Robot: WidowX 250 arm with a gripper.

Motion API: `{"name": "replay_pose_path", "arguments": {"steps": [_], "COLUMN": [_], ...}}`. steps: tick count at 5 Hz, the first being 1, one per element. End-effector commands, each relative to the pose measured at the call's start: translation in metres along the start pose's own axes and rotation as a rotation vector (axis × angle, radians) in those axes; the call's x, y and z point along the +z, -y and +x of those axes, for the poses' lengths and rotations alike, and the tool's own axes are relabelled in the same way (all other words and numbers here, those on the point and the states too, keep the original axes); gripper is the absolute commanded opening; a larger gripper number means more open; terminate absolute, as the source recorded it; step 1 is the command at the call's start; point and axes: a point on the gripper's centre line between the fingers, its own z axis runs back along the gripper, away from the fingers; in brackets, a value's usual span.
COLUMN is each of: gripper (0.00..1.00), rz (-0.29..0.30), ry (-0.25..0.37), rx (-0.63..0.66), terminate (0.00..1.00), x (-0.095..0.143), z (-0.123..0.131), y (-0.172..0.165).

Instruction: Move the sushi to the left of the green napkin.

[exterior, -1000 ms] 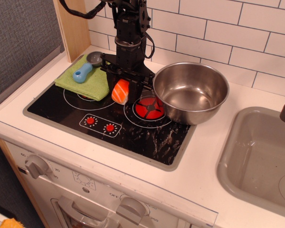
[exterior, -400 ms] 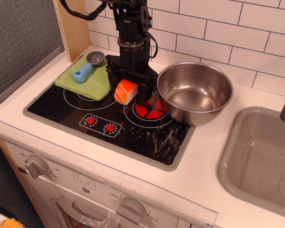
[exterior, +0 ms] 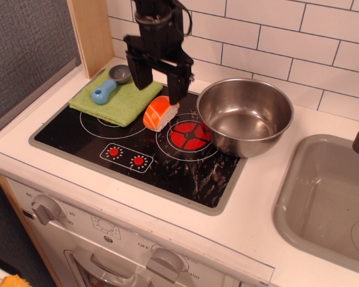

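Note:
The sushi, orange on top with a white base, lies tilted on the black cooktop. It touches the right edge of the green napkin. My gripper hangs just above and behind the sushi. It is open and empty, with one finger on each side above the sushi. The napkin lies flat at the cooktop's back left corner.
A blue-handled grey scoop lies on the napkin. A steel bowl stands right of the sushi, beside a red burner. A wooden post rises at the back left. A sink is at the far right.
The gripper has opened, let go of the sushi and risen. The sushi now rests on the cooktop against the napkin's right edge.

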Motion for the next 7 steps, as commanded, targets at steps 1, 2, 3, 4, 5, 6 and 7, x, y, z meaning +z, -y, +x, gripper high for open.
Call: {"name": "replay_pose_path", "arguments": {"steps": [1,2,3,4,5,6,7], "gripper": [1.0,1.0,1.0,1.0,1.0,1.0,1.0], "rz": [0.009,0.009,0.009,0.009,0.009,0.009,0.009], "ry": [0.027,0.027,0.027,0.027,0.027,0.027,0.027], "rx": [-0.026,-0.026,-0.026,-0.026,-0.026,-0.026,-0.026], "terminate": [0.0,0.0,0.0,0.0,0.0,0.0,1.0], "x": [0.0281,0.0281,0.0281,0.0281,0.0281,0.0281,0.0281], "z": [-0.0081,-0.0081,-0.0081,-0.0081,-0.0081,-0.0081,-0.0081], "y": [-0.01,-0.01,-0.01,-0.01,-0.01,-0.01,-0.01]}}
